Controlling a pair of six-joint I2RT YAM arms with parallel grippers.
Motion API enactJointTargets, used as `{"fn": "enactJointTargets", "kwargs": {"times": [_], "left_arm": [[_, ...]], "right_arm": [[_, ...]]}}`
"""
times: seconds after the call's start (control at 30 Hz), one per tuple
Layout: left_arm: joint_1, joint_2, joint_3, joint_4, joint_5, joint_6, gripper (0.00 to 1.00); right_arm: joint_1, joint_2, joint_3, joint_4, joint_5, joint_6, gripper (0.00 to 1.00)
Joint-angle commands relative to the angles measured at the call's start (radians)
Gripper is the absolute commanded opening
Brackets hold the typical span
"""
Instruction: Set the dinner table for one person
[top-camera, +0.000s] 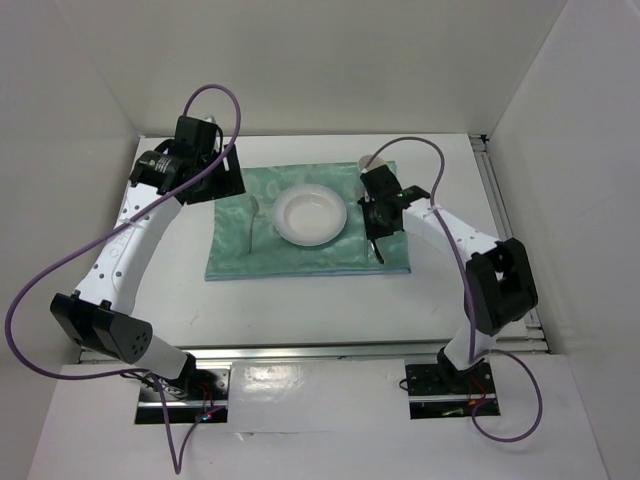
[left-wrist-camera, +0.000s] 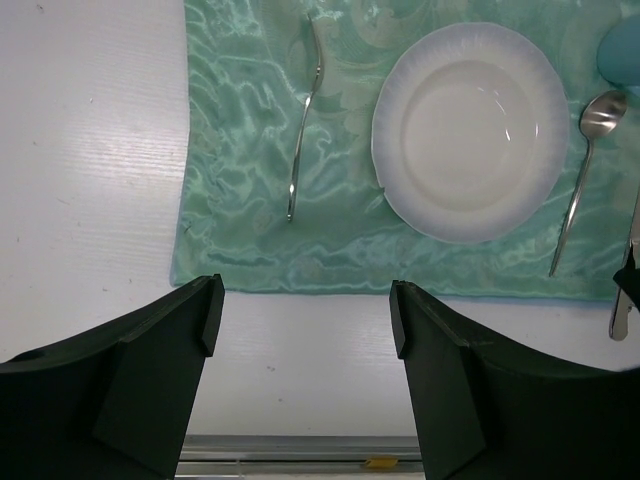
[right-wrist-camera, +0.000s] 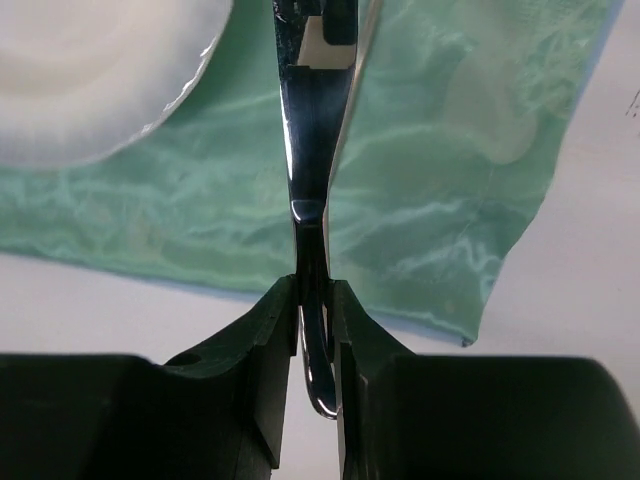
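A place setting, judged nearly complete, is shown on a white dinner table (top-camera: 300, 310). A green cloth mat (top-camera: 300, 262) is spread at the table's centre, and a white plate (top-camera: 311, 214) is set in its middle. A fork (left-wrist-camera: 304, 120) is laid at 9 o'clock of the plate and a spoon (left-wrist-camera: 584, 170) at 3 o'clock. A knife (right-wrist-camera: 312, 150) is pinched narrowly by the right gripper (right-wrist-camera: 315, 300) over the mat's 3 o'clock side, apparently not yet released. The left gripper (left-wrist-camera: 300, 300) is held wide and empty at 10 o'clock. The table is edged by a metal rail (top-camera: 330, 352) at 6 o'clock and enclosed by plain white walls (top-camera: 330, 70).
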Motion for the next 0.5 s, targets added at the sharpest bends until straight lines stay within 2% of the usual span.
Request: {"fn": "enactJointTargets", "kwargs": {"times": [0.0,0.13,0.47], "left_arm": [[0.002,-0.02,0.014,0.026,0.0,-0.016,0.85],[0.002,-0.011,0.014,0.026,-0.023,-0.016,0.85],[0.002,0.007,0.032,0.016,-0.032,-0.007,0.85]], "right_arm": [[-0.06,0.068,0.083,-0.037,-0.044,0.045,0.0],[-0.135,0.137,0.118,-0.037,-0.069,0.045,0.0],[-0.192,0.269,0.199,-0.029,-0.111,0.034,0.0]]}}
